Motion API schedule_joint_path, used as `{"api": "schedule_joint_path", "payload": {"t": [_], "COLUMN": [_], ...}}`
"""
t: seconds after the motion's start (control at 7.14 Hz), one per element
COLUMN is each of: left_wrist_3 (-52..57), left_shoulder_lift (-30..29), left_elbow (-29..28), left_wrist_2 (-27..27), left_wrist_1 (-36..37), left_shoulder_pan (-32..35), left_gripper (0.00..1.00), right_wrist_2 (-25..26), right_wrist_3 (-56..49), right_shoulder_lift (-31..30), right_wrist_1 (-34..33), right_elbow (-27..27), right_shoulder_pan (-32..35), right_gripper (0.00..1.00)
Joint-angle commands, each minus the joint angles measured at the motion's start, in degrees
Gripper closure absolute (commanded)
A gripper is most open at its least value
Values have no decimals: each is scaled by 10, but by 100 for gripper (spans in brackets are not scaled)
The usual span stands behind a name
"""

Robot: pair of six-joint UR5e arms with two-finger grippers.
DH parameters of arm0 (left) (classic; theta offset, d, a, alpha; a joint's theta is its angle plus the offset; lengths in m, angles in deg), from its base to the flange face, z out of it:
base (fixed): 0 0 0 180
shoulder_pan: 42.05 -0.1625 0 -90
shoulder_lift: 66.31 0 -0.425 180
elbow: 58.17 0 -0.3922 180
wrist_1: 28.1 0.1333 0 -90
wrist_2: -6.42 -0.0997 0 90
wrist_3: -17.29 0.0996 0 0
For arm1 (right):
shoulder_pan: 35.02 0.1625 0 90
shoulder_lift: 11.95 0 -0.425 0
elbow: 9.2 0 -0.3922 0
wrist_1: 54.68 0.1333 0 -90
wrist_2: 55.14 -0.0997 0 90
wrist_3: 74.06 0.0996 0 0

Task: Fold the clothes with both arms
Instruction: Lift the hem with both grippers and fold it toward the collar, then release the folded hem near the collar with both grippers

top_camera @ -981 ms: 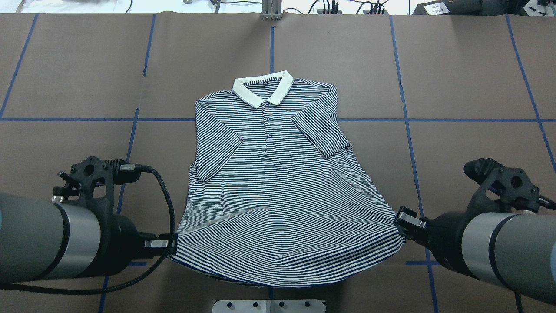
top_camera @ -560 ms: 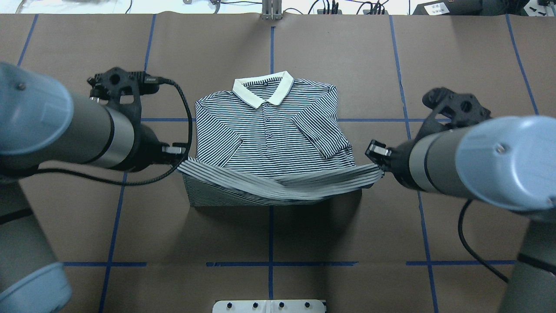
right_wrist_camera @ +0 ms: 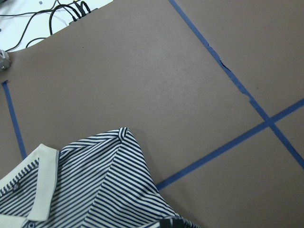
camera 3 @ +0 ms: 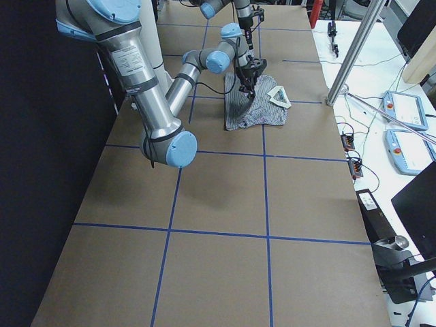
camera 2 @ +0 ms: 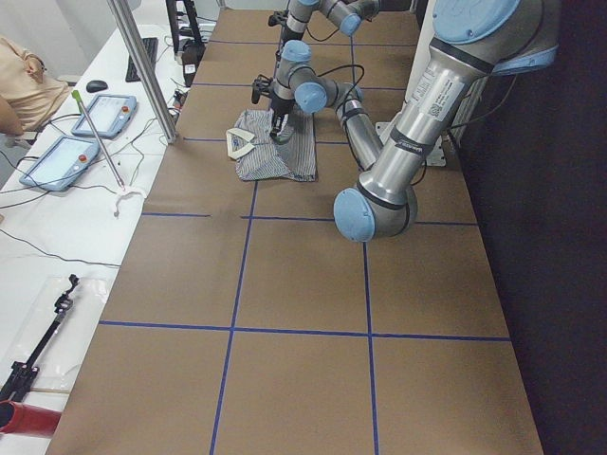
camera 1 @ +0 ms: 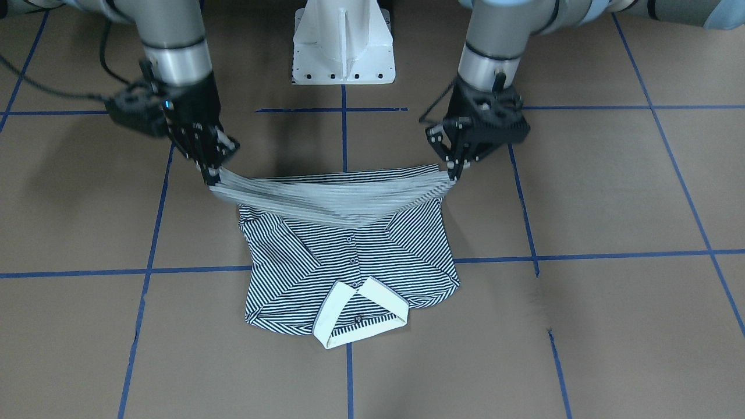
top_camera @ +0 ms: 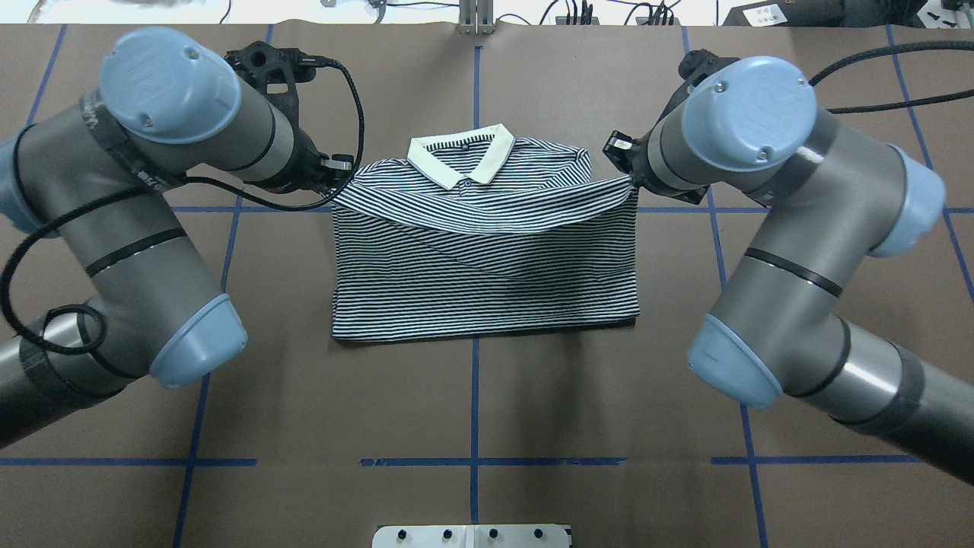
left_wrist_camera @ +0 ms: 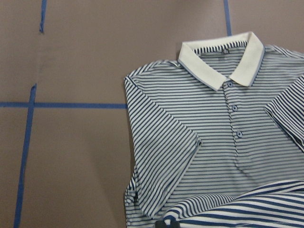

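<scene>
Where the striped polo shirt lies on the middle of the brown surface, its lower half is doubled over its upper half. The fold line is on the side nearest the robot and the cream collar is on the far side. The hem is off the surface, stretched between the two end effectors and sagging in the middle. In the overhead view its edge dips just below the collar, which shows uncovered. In the front-facing view this hem band hangs above the chest. The buttons and both sleeves, folded in on the chest, show beneath it.

The left end effector pinches the hem corner on the robot's left, its fingers pressed together on the cloth. The right end effector pinches the opposite corner the same way. Both point downward, each just outside a side edge of the shirt. The left arm and right arm bend in over the surface from either side.

The surface is divided into squares by blue tape lines. The white pedestal base stands at the robot's edge of it, behind the shirt's fold.
</scene>
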Motion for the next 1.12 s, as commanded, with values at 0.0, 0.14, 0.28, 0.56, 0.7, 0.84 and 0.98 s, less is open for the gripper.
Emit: {"api": "schedule_joint_path", "payload": {"t": [0.0, 0.14, 0.28, 0.56, 0.7, 0.84, 0.98], "left_wrist_3": [15, 16, 20, 24, 23, 23, 25], "left_shoulder_lift": [-16, -35, -39, -37, -33, -31, -29], "left_elbow": [-121, -178, -220, -266, -267, -267, -266], "left_wrist_2": [-23, -24, -24, -24, -24, -24, -24], "left_wrist_1": [-108, -142, -178, -214, -224, -224, -225], "left_shoulder_pan": [13, 12, 12, 10, 8, 3, 1], "left_gripper": [100, 100, 100, 100, 100, 100, 52], "right_wrist_2": [3, 6, 13, 14, 14, 14, 15], "right_wrist_3": [-5, -5, -13, -18, -19, -25, -61], "right_shoulder_lift": [66, 76, 79, 78, 78, 78, 76], "right_wrist_1": [104, 168, 204, 208, 210, 211, 209], "right_elbow": [-180, -248, -285, -310, -316, -319, -322], "right_shoulder_pan": [12, 16, 16, 16, 16, 16, 15], "right_gripper": [100, 100, 100, 100, 100, 100, 9]}}
